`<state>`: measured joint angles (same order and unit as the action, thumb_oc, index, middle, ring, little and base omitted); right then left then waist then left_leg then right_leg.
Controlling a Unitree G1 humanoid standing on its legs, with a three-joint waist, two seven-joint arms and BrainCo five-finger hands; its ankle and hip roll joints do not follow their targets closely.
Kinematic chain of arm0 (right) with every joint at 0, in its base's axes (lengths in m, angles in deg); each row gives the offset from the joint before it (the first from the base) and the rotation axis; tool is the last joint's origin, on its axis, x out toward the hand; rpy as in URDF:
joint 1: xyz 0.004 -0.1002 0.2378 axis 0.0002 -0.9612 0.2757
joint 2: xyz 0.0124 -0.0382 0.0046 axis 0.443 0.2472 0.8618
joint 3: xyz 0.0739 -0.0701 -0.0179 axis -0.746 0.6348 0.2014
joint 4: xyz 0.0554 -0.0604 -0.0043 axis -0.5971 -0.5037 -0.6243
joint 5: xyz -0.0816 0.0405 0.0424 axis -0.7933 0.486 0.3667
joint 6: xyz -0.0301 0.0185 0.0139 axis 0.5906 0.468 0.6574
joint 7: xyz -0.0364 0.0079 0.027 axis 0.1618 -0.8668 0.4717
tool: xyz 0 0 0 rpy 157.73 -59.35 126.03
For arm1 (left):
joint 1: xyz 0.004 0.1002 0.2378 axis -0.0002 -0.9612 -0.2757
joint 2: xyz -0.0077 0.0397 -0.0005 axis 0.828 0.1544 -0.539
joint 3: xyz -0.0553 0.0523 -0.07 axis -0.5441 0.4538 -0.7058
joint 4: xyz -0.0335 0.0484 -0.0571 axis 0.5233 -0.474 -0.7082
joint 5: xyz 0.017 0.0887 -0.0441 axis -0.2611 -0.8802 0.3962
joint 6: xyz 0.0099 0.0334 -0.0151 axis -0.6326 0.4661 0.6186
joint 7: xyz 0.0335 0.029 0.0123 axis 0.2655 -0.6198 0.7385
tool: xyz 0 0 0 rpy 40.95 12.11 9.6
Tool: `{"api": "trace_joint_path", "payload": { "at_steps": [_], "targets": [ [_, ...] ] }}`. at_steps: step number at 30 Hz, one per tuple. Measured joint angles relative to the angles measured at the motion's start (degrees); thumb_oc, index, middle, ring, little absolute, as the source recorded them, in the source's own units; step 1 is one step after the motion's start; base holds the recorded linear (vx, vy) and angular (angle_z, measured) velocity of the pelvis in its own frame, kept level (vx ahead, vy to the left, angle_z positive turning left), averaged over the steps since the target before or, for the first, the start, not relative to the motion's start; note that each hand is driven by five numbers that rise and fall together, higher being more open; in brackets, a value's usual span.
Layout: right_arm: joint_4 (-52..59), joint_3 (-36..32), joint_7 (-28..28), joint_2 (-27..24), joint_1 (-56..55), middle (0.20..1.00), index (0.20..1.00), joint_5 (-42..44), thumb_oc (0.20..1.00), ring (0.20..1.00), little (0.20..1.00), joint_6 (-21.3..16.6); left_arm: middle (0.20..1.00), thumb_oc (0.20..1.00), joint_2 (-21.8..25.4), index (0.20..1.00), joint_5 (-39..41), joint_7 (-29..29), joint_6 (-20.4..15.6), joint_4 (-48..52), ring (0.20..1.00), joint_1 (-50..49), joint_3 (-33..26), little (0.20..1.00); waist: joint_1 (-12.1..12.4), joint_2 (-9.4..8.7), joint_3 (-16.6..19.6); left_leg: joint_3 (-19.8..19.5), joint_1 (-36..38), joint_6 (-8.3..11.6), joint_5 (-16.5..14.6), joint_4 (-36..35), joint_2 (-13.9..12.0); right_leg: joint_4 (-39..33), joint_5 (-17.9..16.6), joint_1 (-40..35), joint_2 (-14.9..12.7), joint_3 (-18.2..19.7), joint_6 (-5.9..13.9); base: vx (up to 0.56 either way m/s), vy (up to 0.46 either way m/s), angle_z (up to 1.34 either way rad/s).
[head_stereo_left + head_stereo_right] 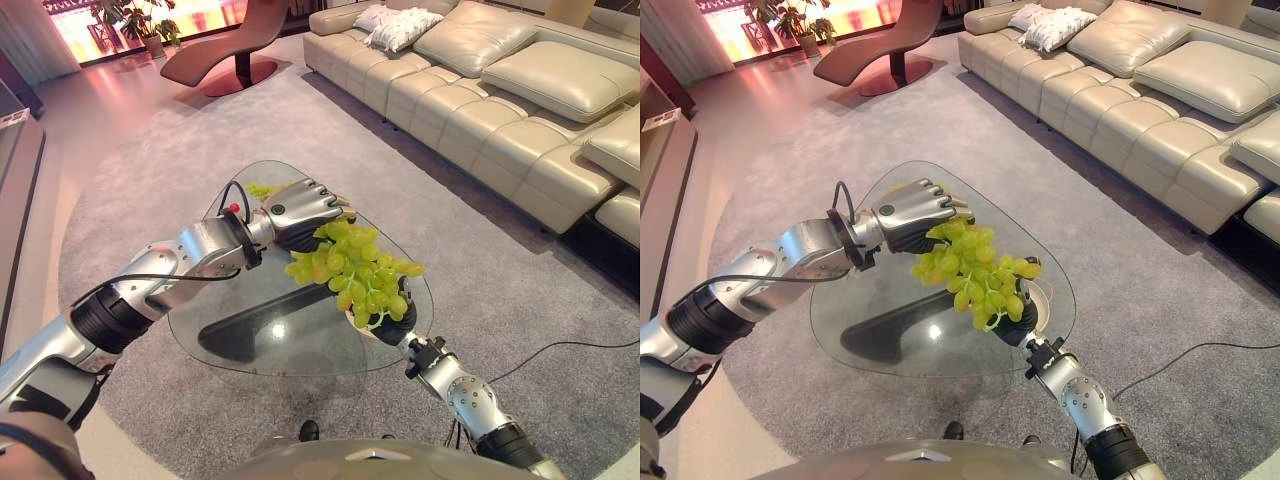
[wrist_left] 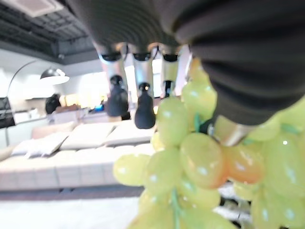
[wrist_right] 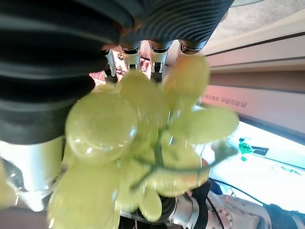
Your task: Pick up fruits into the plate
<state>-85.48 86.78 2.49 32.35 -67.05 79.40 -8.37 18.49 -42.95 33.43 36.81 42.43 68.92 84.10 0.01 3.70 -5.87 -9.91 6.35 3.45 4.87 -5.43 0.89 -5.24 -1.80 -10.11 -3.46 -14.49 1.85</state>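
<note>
Left eye view: bunch of pale green grapes (image 1: 355,272) hangs in the air above the clear glass tabletop (image 1: 250,340), between both my hands. My left hand (image 1: 300,212) is at the bunch's top; its wrist view has the thumb pressed into the grapes and the other fingers (image 2: 143,102) fairly straight, so I judge a loose pinch. My right hand (image 1: 392,327) sits under the low end, with a white plate rim (image 1: 1043,292) just beside it; its fingers are still open. Judgement: transfer step, not yet done. Do it well: keep the pinch on the upper end, lower slowly over the plate, let the bunch's weight settle, then open the thumb.
</note>
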Motion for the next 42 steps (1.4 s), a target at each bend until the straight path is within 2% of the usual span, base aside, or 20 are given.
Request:
{"api": "trace_joint_path", "payload": {
  "at_steps": [5,17,22,42],
  "targets": [
    [0.0,0.0,-0.2,-1.0,0.0,1.000,1.000,-0.2,1.000,1.000,1.000,0.0,0.200,0.200,-0.6,0.200,0.0,-2.5,2.1,-1.9,0.200,-0.8,0.0,0.200,0.0,0.08,0.1,0.1,0.0,-0.17,-0.1,0.0,0.0,0.0,0.0,0.0,0.0,0.0,0.01,0.00,0.000,0.00],
    [0.1,1.4,-1.0,-4.7,0.7,1.000,1.000,-3.7,1.000,1.000,1.000,2.9,0.200,0.200,-0.4,0.200,-0.1,-6.9,0.6,-2.3,0.200,-0.6,0.6,0.200,-0.1,0.00,0.1,0.2,0.0,-0.16,-0.1,0.0,0.0,0.0,0.0,0.0,0.0,0.1,0.05,0.00,0.000,0.00],
    [0.5,1.5,-0.9,-5.4,1.1,1.000,1.000,-5.4,1.000,1.000,1.000,4.0,0.200,0.200,-0.2,0.200,-0.1,-6.9,0.5,-2.2,0.200,-0.5,0.7,0.200,-0.1,-0.04,0.1,0.3,0.0,-0.25,-0.2,0.0,0.0,0.0,0.0,0.0,0.0,0.1,0.07,0.00,0.000,0.00],
    [1.2,2.5,-0.9,-6.2,1.2,1.000,1.000,-7.4,1.000,1.000,1.000,8.6,0.200,0.200,1.8,0.200,2.1,-4.7,-4.3,2.9,0.200,-0.4,0.8,0.200,0.0,-1.46,-0.5,0.3,0.1,-0.20,-0.1,0.0,0.2,0.0,0.2,0.0,-0.2,0.0,0.31,0.00,0.000,0.00]
  ]
}}
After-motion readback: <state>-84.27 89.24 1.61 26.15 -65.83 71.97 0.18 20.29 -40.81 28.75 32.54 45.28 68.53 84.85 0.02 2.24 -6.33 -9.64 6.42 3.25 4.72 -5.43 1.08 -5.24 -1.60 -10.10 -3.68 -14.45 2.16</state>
